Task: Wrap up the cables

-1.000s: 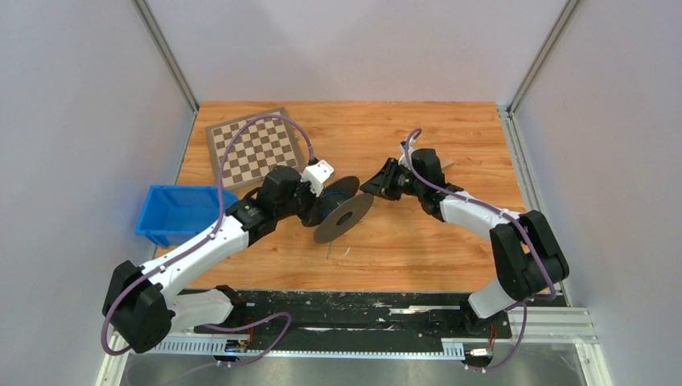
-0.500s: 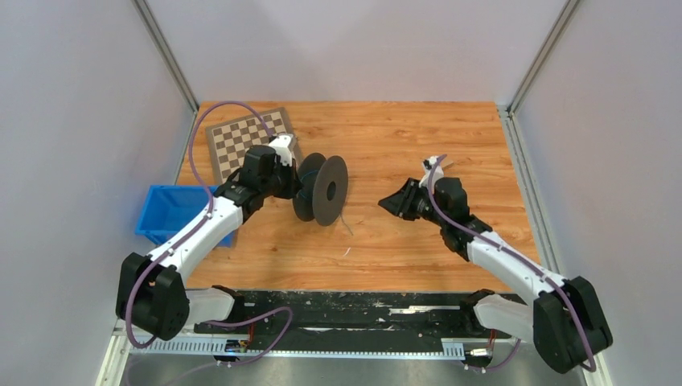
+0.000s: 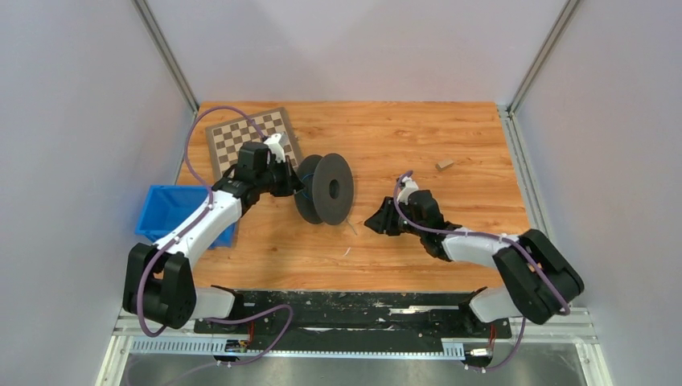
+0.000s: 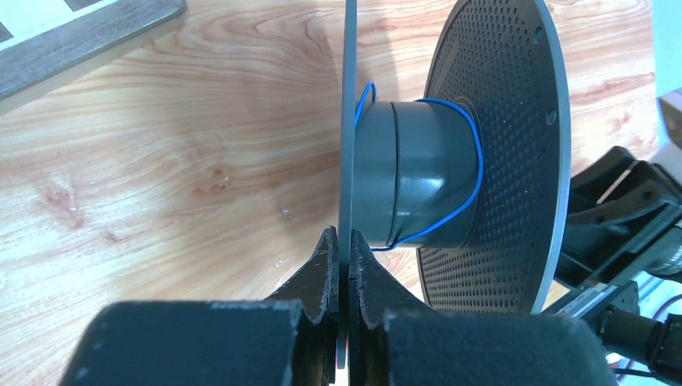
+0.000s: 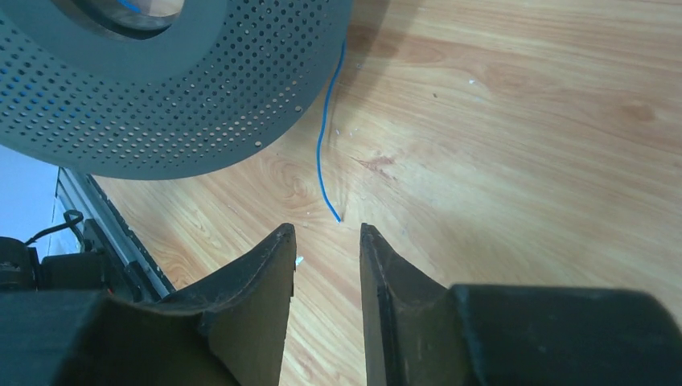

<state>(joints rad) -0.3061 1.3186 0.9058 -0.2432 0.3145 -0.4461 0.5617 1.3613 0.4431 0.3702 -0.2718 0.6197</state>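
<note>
My right gripper (image 5: 327, 233) is hovering low over the table (image 5: 523, 161), jaws parted with nothing between them, tips aimed at the loose end of the cable (image 5: 322, 153). My left gripper (image 4: 343, 245) is pinching the rim of the near disc of the spool (image 4: 410, 173), holding it on edge so that the hub lies level.

The cable is sitting mostly on that hub. A loose blue turn or two is running round it between the two discs, and a short tail is dropping past the perforated far disc onto the wood, ending just ahead of my right fingertips (image 5: 273, 249).

By my reading, the winding is well along and I am dealing with the last free stretch. The next move, as I judge it, is calling for the right jaws to settle over that thin tail and close near its end. They would then lead it up between the discs and round the hub while the left grip steadies the spool. The wire is fine and lying flat, so the pinch is likely to need care.
</note>
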